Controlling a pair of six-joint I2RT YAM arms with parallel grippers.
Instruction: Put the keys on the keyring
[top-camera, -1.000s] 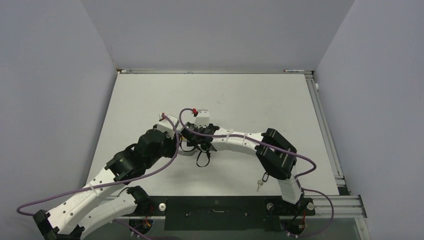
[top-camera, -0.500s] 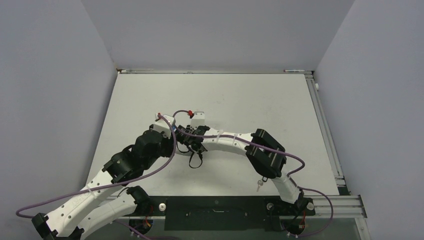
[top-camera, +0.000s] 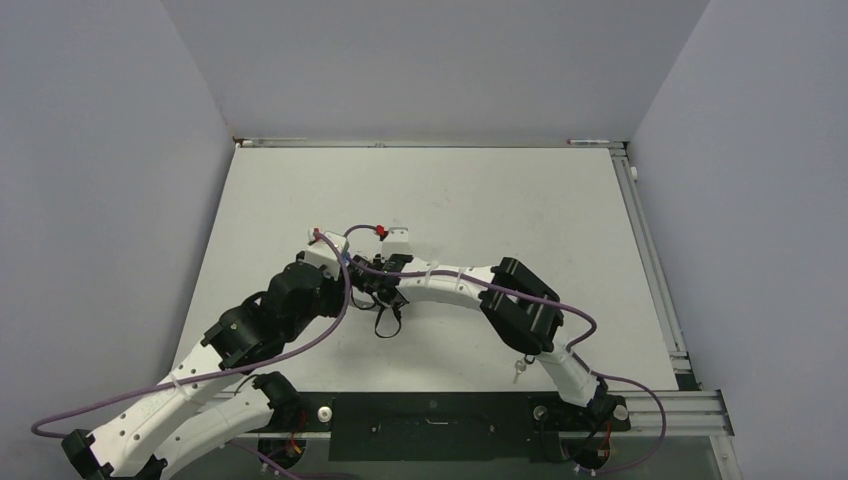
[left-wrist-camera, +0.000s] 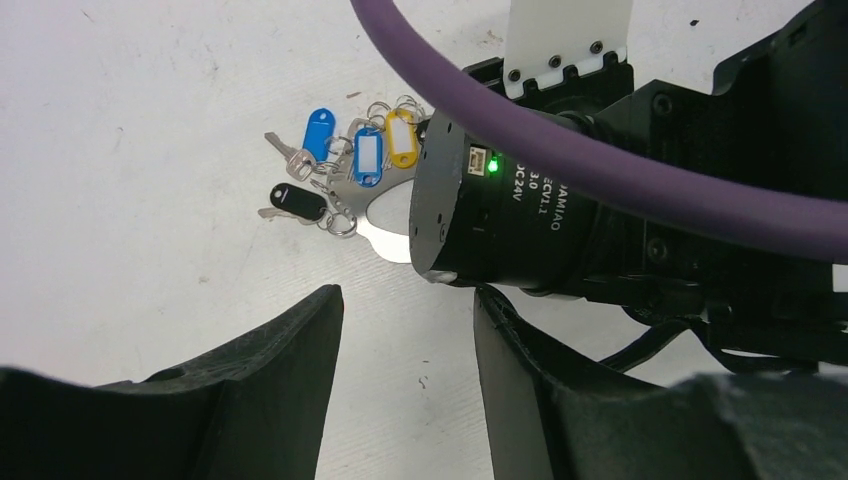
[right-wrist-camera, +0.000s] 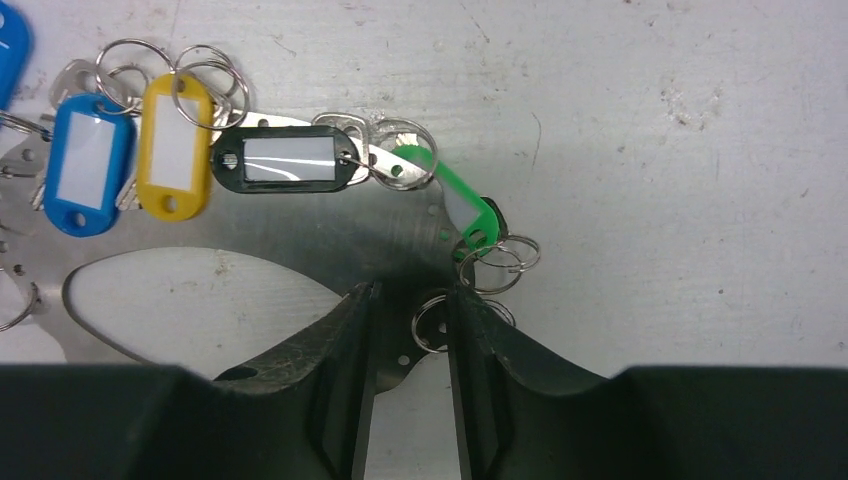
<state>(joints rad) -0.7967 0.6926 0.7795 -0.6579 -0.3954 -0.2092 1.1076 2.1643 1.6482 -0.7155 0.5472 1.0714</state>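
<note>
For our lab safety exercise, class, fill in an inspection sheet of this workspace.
Surface: white table, scuffed and specked.
Job's things: tagged keys bunched at flat silver keyring; a small key-like item lies apart.
Clutter: nothing seen.
Tools: left tool open, empty; right tool narrow over the keyring's edge, grip unclear.
Cables: purple cable loops along the arms.
Surroundings: plain grey walls.

I see the keys lying flat on the bench in an arc, their tags blue, yellow, black and green, small split rings tangled among them. The keyring, a flat silver loop, lies beneath them, touching.
</note>
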